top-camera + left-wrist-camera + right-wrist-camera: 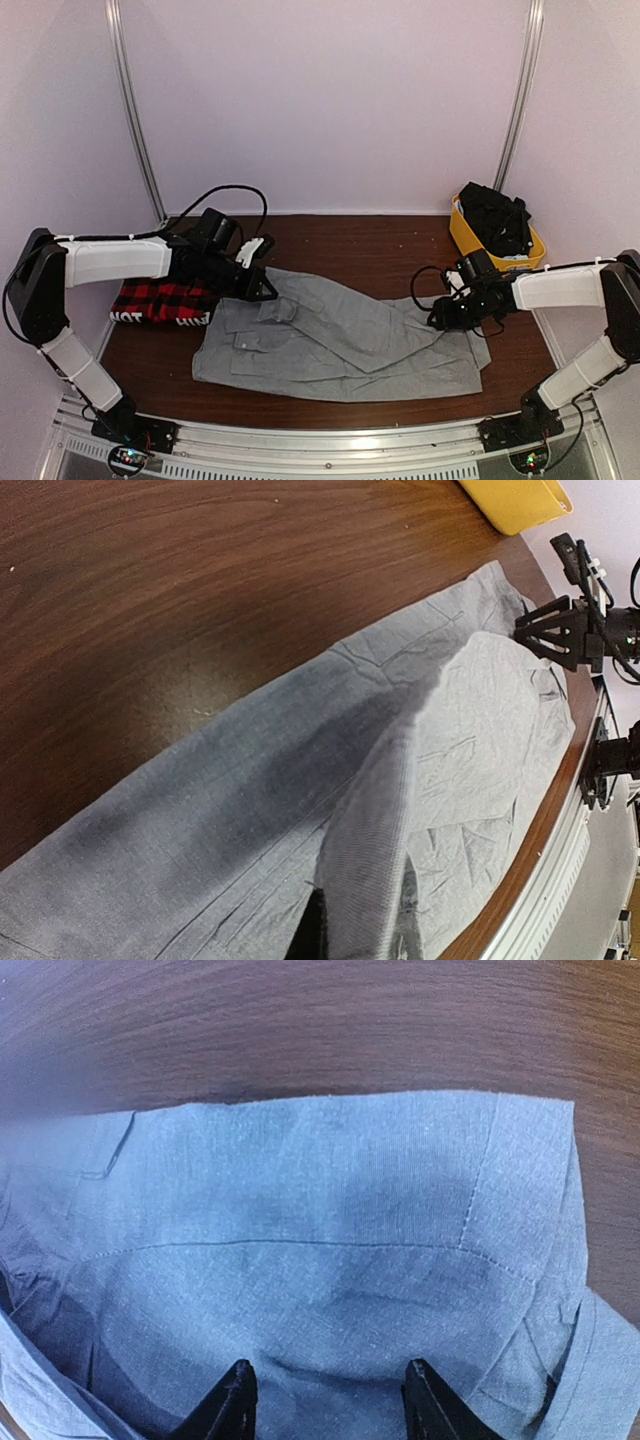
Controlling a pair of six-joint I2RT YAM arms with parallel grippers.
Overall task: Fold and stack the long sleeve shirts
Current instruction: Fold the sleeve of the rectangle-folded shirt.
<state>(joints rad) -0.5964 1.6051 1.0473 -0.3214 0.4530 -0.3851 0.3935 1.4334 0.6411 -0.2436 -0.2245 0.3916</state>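
The grey shirt (340,340) lies spread across the middle of the table, collar end to the left. My left gripper (262,287) is at that end and shut on a raised fold of the grey cloth (370,880); its fingers are mostly hidden by the fold in the left wrist view. My right gripper (440,318) is open, with its fingertips (240,1372) spread wide and resting on the shirt's right end (330,1240). The red-and-black plaid shirt (160,300) lies folded at the left, partly under my left arm, with white lettering along its near edge.
A yellow bin (462,235) holding dark clothing (495,220) stands at the back right, just behind my right arm. Bare brown tabletop (350,245) lies behind the grey shirt. The table's front edge (330,425) has a metal rail.
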